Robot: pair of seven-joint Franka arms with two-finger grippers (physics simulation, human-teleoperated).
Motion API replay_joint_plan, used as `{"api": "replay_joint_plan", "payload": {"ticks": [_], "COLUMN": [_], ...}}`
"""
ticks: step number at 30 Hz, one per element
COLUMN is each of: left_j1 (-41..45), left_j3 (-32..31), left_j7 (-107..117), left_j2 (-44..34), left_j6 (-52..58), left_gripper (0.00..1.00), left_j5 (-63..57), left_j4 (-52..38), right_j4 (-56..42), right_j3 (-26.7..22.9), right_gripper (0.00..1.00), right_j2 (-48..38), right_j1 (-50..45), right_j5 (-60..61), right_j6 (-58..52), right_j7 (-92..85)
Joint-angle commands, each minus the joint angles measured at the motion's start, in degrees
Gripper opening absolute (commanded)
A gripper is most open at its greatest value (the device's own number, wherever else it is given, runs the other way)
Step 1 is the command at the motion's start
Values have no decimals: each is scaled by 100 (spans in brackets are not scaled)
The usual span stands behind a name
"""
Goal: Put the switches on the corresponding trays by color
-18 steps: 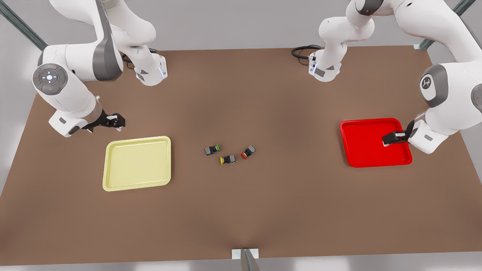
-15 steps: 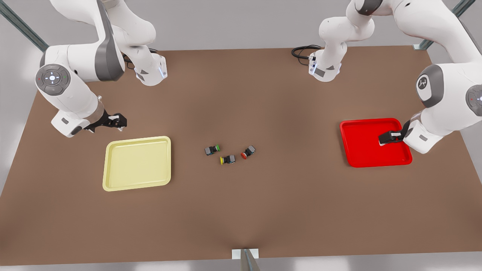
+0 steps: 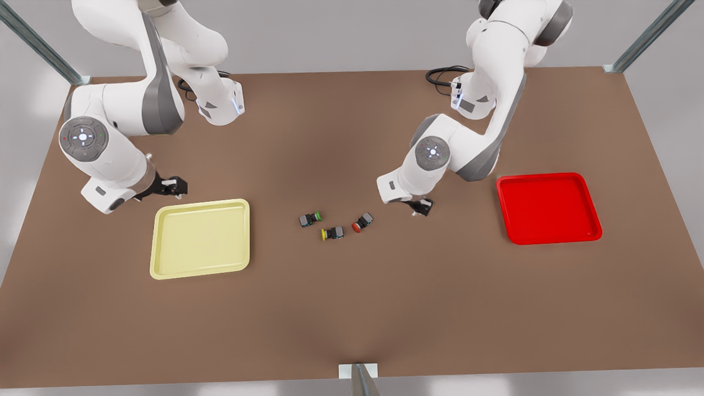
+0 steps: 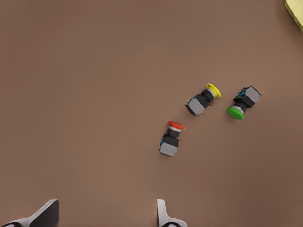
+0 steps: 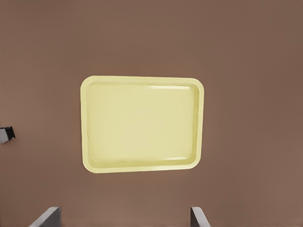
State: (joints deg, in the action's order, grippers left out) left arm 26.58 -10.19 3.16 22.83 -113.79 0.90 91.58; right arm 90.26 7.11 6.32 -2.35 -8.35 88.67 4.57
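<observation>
Left claw [image 3: 421,208], fingers spread and empty, hovers at 3 o'clock of red switch [image 3: 362,223]; straddle its dark body squarely. Right claw [image 3: 170,187], open, waits beside yellow tray [image 3: 201,239].

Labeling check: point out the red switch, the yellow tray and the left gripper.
red switch [image 3: 362,223], front view, on its dark body.
yellow tray [image 3: 200,238], front view, on its bare floor.
left gripper [image 3: 421,208], front view, between its fingertips.
</observation>
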Motion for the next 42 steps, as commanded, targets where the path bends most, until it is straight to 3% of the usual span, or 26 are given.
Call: {"api": "replay_joint_plan", "payload": {"ticks": [1,10,15,27,34,42], "left_j1": [23,498,594,964,1157,1131], "left_j3": [0,17,17,166,175,202], "left_j7": [9,167,71,-1125,-624,-633], "left_j2": [28,1109,1391,1584,1980,1549], "left_j6": [-72,-1813,-2165,-1189,-1567,-1541], "left_gripper": [100,100,99,100,100,99], "left_j5": [7,-46,-160,-266,-213,-485], "left_j4": [35,-61,9,123,114,791], "right_j4": [0,-9,-35,-35,-27,-35], "right_j3": [1,1,-7,-7,-7,-7], "right_gripper": [100,100,100,100,100,100], "right_j2": [9,44,88,132,141,150], "right_j1": [-11,-20,6,6,6,-3], "right_j5": [0,9,9,18,9,9], "right_j6": [9,18,27,36,36,36], "right_j7": [0,0,0,0,0,0]}}
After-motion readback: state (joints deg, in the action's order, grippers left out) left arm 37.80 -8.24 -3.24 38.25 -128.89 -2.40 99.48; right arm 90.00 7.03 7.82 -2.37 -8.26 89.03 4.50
